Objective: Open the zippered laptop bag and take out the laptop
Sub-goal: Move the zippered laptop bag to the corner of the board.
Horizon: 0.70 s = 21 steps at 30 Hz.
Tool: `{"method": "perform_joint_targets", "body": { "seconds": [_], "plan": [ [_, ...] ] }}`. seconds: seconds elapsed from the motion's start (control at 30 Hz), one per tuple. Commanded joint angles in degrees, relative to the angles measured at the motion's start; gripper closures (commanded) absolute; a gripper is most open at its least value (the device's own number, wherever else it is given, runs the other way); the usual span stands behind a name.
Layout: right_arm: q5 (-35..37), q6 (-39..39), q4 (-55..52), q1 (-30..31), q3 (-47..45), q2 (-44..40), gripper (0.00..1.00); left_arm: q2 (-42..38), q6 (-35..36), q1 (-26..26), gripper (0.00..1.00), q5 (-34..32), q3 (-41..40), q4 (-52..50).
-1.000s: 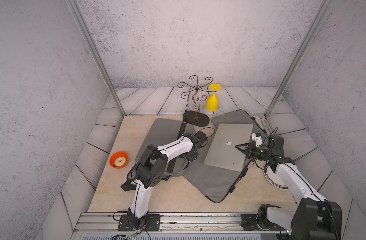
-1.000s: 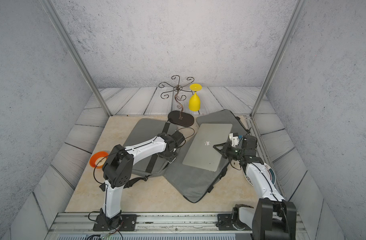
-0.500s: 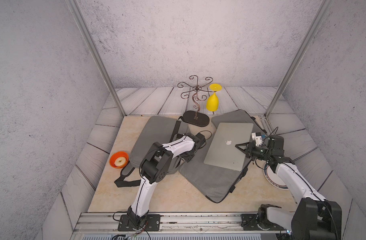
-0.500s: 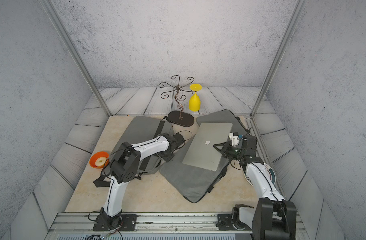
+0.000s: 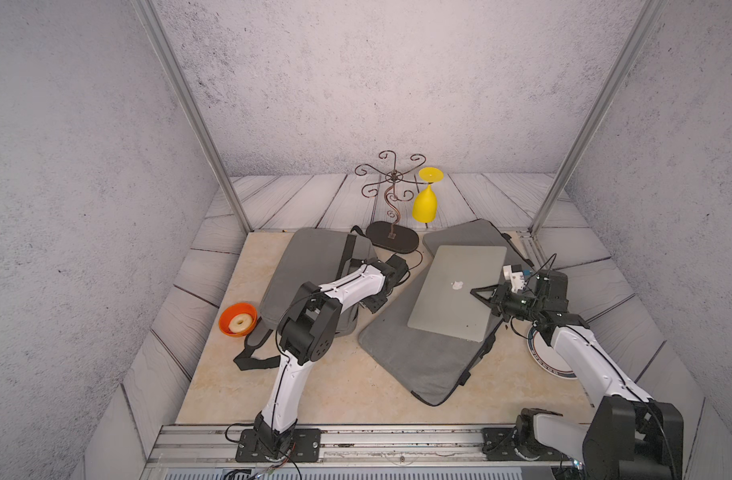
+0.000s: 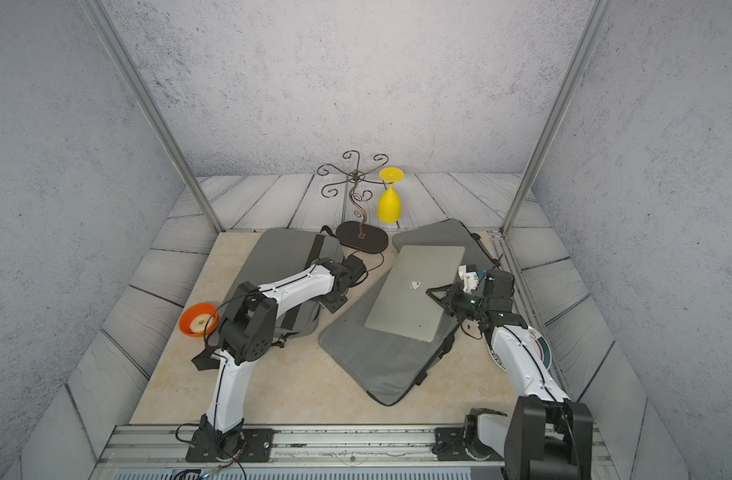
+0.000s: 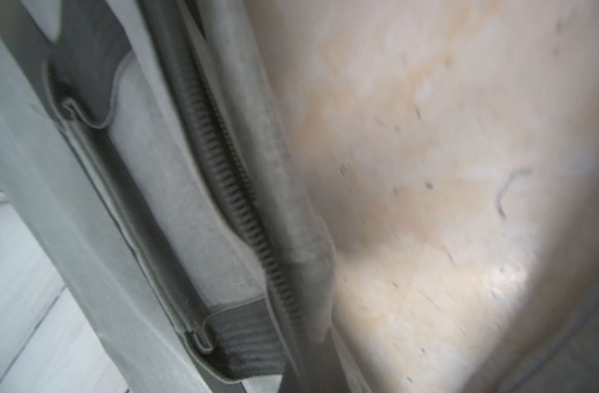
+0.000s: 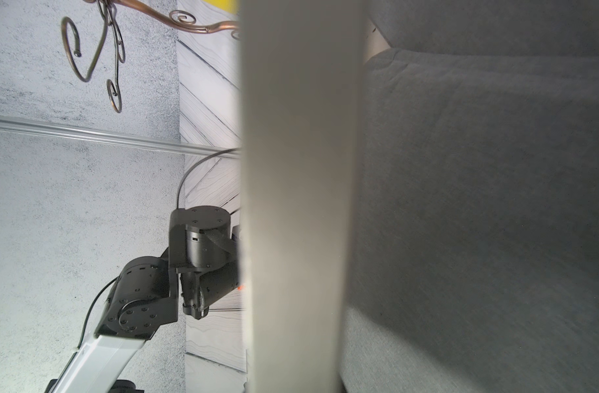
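Two separate grey bags lie on the table: the strapped bag (image 5: 310, 266) (image 6: 279, 257) on the left, and the bag (image 5: 414, 361) (image 6: 372, 361) under the laptop. The silver laptop (image 5: 451, 291) (image 6: 414, 291) is held up above that right bag. My right gripper (image 5: 482, 293) (image 6: 437, 295) is shut on the laptop's right edge, which crosses the right wrist view as a pale band (image 8: 298, 170). My left gripper (image 5: 374, 305) (image 6: 335, 305) is shut at the strapped bag's zip edge (image 7: 230, 177). Whether it pinches fabric I cannot tell.
A wire stand (image 5: 391, 237) with a yellow glass (image 5: 424, 203) hanging from it stands behind the bags. An orange bowl (image 5: 237, 318) holding a doughnut sits at the left. A plate (image 5: 541, 357) lies under the right arm. The left bag's black strap (image 5: 252, 361) trails toward the front.
The strapped bag and its strap slid left, away from the bag under the laptop. The left gripper closed and its elbow swung. The right arm and laptop stayed put.
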Motion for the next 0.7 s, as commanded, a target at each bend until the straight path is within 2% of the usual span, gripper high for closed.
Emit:
{"method": "perform_joint_targets", "body": {
  "seconds": [0.0, 0.07, 0.33, 0.67],
  "plan": [
    [-4.51, -0.13, 5.96, -0.17, 2.57, 0.17, 1.00, 1.24, 5.40, 1.56, 1.00, -1.98, 2.38, 5.22],
    [-4.47, -0.05, 5.99, -0.13, 2.69, 0.17, 1.00, 2.34, 6.76, 2.99, 1.00, -2.74, 3.41, 6.37],
    [-4.54, -0.10, 5.91, -0.04, 3.27, 0.90, 1.00, 8.18, 4.05, 7.87, 1.00, -4.85, 12.72, 4.91],
    [-4.43, -0.66, 4.20, 0.31, 4.84, 1.69, 1.00, 12.48, 9.79, 12.44, 1.00, -5.45, 15.60, 8.37]
  ]
}}
